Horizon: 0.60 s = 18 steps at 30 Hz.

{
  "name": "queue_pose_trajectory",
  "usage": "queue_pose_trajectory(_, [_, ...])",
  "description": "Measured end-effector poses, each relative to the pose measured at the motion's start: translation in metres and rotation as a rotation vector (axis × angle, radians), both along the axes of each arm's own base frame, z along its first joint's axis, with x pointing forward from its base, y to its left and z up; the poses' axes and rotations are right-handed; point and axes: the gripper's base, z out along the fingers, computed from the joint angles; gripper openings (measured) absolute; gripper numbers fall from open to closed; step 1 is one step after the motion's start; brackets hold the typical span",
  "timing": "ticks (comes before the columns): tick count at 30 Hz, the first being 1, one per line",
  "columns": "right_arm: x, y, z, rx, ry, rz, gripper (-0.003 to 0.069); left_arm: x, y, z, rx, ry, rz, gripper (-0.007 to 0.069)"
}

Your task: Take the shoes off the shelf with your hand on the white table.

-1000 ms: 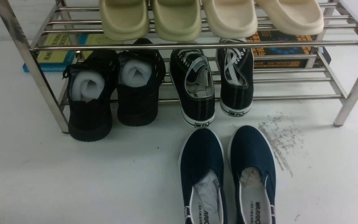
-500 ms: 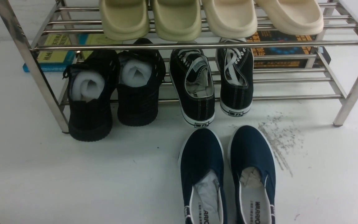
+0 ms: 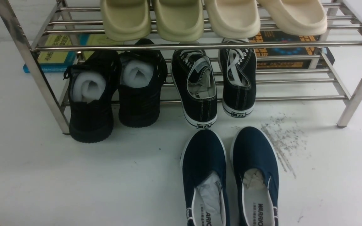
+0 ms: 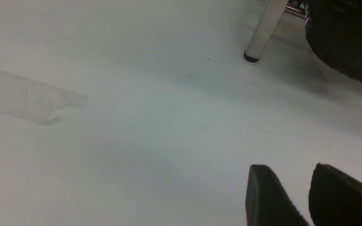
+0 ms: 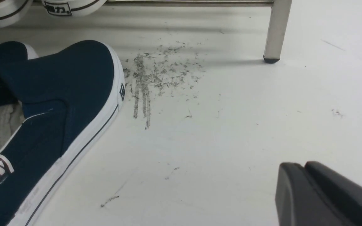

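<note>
Left end effector [image 4: 289, 171]: seen only in the left wrist view, low over bare white surface [image 3: 42, 175], fingers parted with a gap between them, holding nothing; a shelf leg and a black sole lie well ahead of it.

Steel shelf [image 3: 200, 46], two tiers of round bars, standing at the far side of the surface.
- Upper tier: four cream foam slides [image 3: 181, 18] in a row.
- Lower tier, left: all-black shoes [image 3: 115, 94], white foam rolls inside, heels overhanging the front bar.
- Lower tier, middle: black lace-up sneakers [image 3: 215, 84] with white laces, heels toward the camera.
- Behind the shelf: a yellow-and-blue book [image 3: 55, 53] at left, a dark book [image 3: 281, 50] at right.

Navy-blue slip-on shoes [image 3: 228, 175]: off the shelf, side by side on the surface just in front of the sneakers, toes toward the shelf, paper stuffing inside, "WARRIOR" on the insoles.

Grey scuff marks [image 3: 281, 141]: just beside the right slip-on's toe.

Right end effector [image 5: 305, 169]: seen only in the right wrist view, fingers pressed close together, gripping nothing, apart from the slip-ons.
</note>
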Motion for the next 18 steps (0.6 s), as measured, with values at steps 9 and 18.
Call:
queue_pose_trajectory(9, [0.0002,-0.004,-0.0001,0.006,0.001,-0.078,0.0074,0.0,0.0,0.0,0.0,0.0,0.0,0.0242])
queue_pose_trajectory(18, [0.0002,-0.004,-0.0001,0.007,0.001,-0.08,0.0081,0.0,0.0,0.0,0.0,0.0,0.0,0.0242])
